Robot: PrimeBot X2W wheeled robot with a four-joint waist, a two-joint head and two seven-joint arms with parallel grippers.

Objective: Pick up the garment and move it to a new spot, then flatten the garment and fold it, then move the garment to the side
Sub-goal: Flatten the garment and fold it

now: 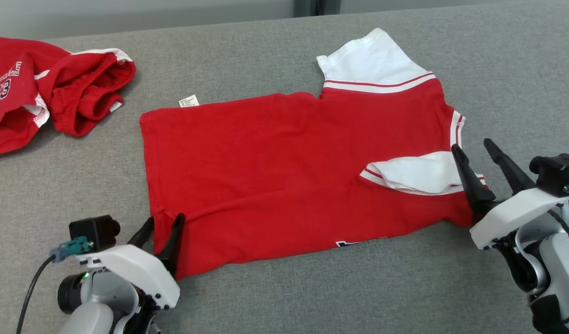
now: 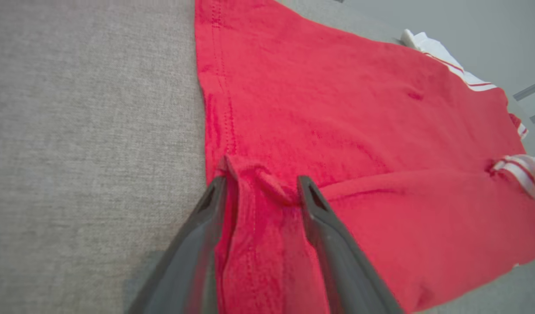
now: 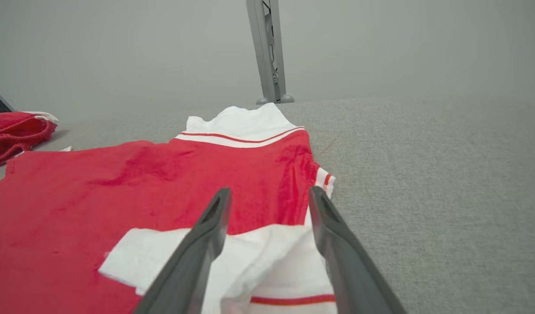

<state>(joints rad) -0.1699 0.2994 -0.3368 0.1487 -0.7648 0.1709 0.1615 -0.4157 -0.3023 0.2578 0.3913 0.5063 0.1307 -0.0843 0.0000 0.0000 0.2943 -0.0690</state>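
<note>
At the garment (image 1: 266, 176)'s near left corner, the left jaws stand spread, with a ridge of red hem lying between them. At its near right corner, the right jaws stand spread over the white sleeve (image 1: 417, 174). The garment lies flat on the grey surface (image 1: 312, 287). A crumpled red jersey (image 1: 80, 93) lies well apart, beyond its left end.

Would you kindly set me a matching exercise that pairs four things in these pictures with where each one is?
Things:
1. left claw
2. right claw
3. white label
4. crumpled jersey

Places:
A. far left, apart from the shirt
B. at the folded-in white sleeve
C. at the shirt's near hem corner
D. poking out at the shirt's far edge

Pairs: 1-C, 2-B, 3-D, 4-A
</note>
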